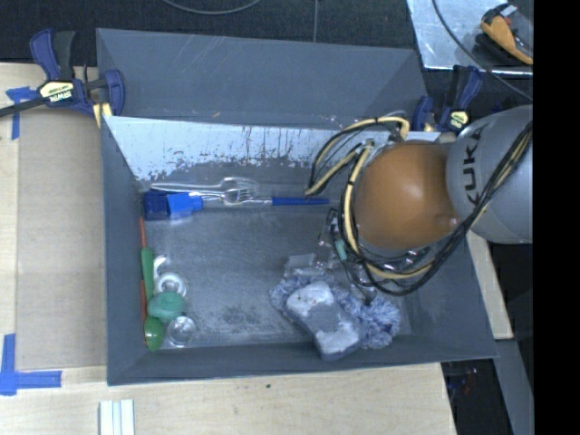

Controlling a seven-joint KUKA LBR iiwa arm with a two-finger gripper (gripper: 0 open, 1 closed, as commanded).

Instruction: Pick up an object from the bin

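Grey bin (272, 80), blue block (169, 207), green stick (147, 275), mottled blue-grey cloth (331, 320), orange wrist cover (403, 198)

The gripper (347, 275) is hanging low in the right half of the bin (272, 80), just beside a fuzzy grey-blue cloth (313, 308) lying crumpled by the front wall. A blue tool (172, 207) is lying along the back, green pieces (161, 308) at the left.

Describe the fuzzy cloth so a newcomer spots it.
In the bin, lower right of the view, below the arm's orange cover. The cloth lies there, crumpled, blue-grey and fuzzy, with pale lumps. Unlike the hard blue stick at the back and green pieces at the left, it is soft.
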